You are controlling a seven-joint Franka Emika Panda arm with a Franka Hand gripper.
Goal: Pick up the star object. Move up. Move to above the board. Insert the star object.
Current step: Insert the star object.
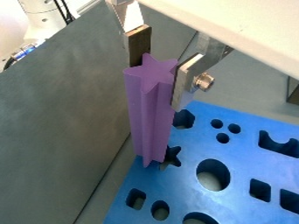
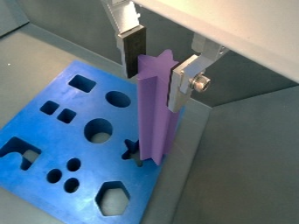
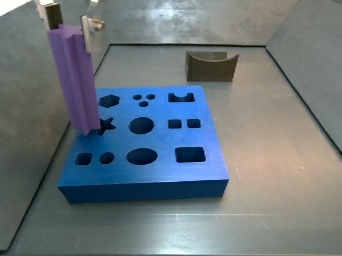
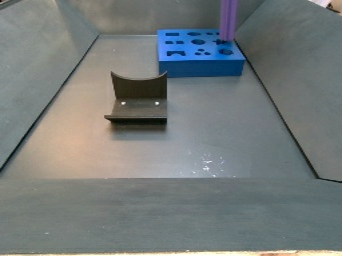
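Jaws closed on the upper end of the star object [image 1: 149,105], a tall, slender, light-purple prism with ridged sides and a star-shaped cross-section. Gripper [image 1: 162,63]: flat silver plates with dark pads, one on either side of the prism top, positioned above the left part of the board in a side view [image 3: 72,22].

Star object: upright, its lower end beside the star-shaped cut-out of the board [image 2: 47,122], a large flat blue rectangular slab pierced with circles, squares, a hexagon and other shapes. Judged to be at the insertion step; the vertical hold suits a straight descent into the matching hole, ridges aligned to the star points.

Board: flat on the grey counter [image 3: 267,190], toward the far end of the walled enclosure in a side view [image 4: 201,50].

Fixture [image 4: 136,100]: dark L-shaped bracket on a base plate, standing on the counter well apart from the board; plays no part here.

View notes: both wrist views show the prism foot beside the star hole, not in it. A side view [image 3: 80,85] shows the full upright length; the distant side view shows only a purple sliver [image 4: 230,20] and no gripper.
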